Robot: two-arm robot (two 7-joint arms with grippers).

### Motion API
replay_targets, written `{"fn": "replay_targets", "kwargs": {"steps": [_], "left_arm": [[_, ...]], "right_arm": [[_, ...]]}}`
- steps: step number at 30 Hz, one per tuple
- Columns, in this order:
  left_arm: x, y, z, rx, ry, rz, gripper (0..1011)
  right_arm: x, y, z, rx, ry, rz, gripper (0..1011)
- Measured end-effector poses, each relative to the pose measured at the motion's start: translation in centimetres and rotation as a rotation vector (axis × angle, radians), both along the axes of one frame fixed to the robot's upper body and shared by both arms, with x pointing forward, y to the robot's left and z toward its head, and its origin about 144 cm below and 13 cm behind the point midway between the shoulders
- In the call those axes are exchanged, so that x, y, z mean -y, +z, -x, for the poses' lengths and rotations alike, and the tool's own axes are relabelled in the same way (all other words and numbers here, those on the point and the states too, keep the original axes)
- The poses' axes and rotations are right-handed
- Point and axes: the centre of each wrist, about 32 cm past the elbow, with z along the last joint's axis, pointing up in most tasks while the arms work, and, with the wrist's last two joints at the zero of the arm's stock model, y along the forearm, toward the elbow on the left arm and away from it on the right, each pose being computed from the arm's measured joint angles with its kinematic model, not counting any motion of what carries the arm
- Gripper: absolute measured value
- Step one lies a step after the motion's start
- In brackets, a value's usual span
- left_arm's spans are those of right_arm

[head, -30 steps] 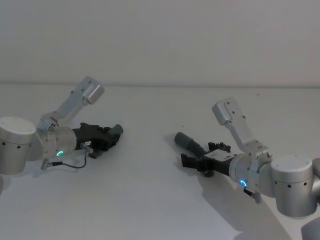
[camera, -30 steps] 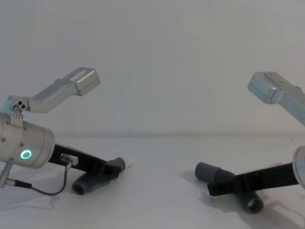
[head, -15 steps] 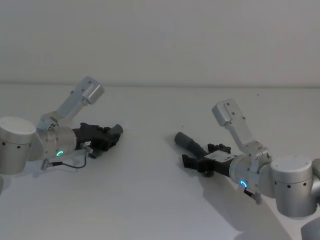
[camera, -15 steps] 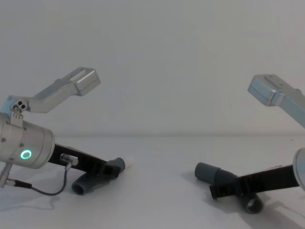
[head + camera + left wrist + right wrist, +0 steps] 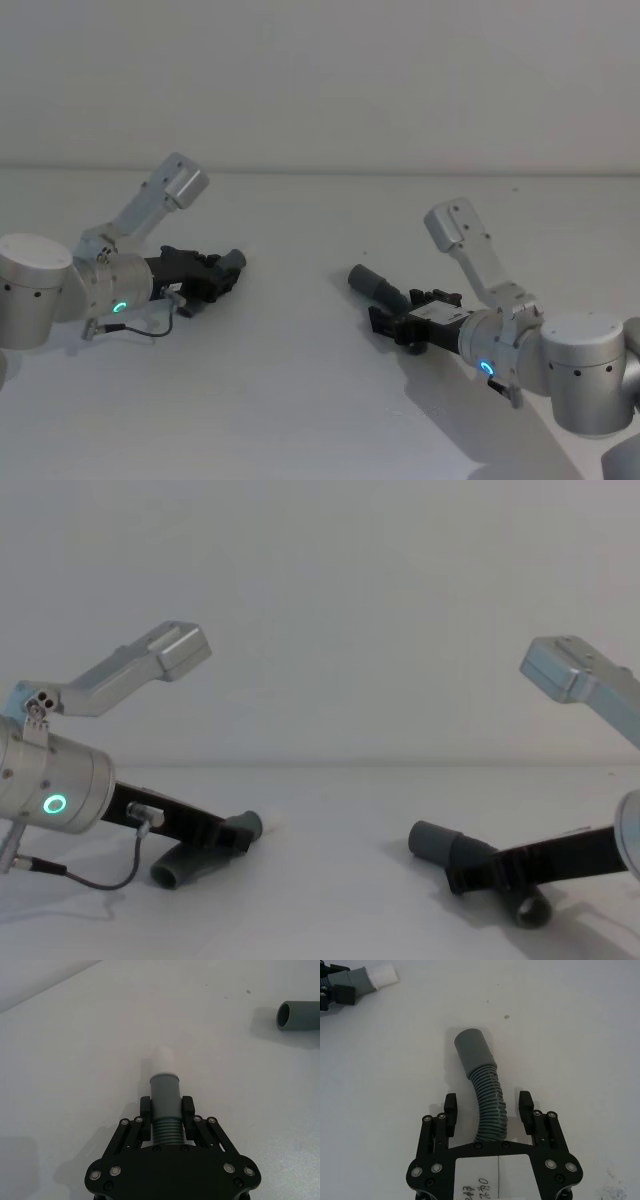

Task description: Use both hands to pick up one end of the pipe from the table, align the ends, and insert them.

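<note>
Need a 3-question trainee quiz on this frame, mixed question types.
1. True or false: the right gripper is shut on its hose piece.
2. The white tip belongs to the hose piece held by: A) the left gripper; B) the right gripper; C) neither.
3. Fill in: the left cuff and right cuff are ____ (joined/apart).
Key: 1 false, its fingers stand open around it; 2 A; 3 apart.
</note>
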Motion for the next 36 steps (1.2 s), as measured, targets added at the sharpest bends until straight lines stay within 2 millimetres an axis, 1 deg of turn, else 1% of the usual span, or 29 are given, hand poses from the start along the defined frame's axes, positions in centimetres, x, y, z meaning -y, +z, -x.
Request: {"fn": "replay_targets", "kwargs": {"steps": [36], "left_arm": [[0.00, 0.01, 0.00, 0.000, 0.000, 0.000, 352]], "right_arm": [[-0.01, -0.04, 0.00, -0.003, 0.000, 0.001, 498]]}}
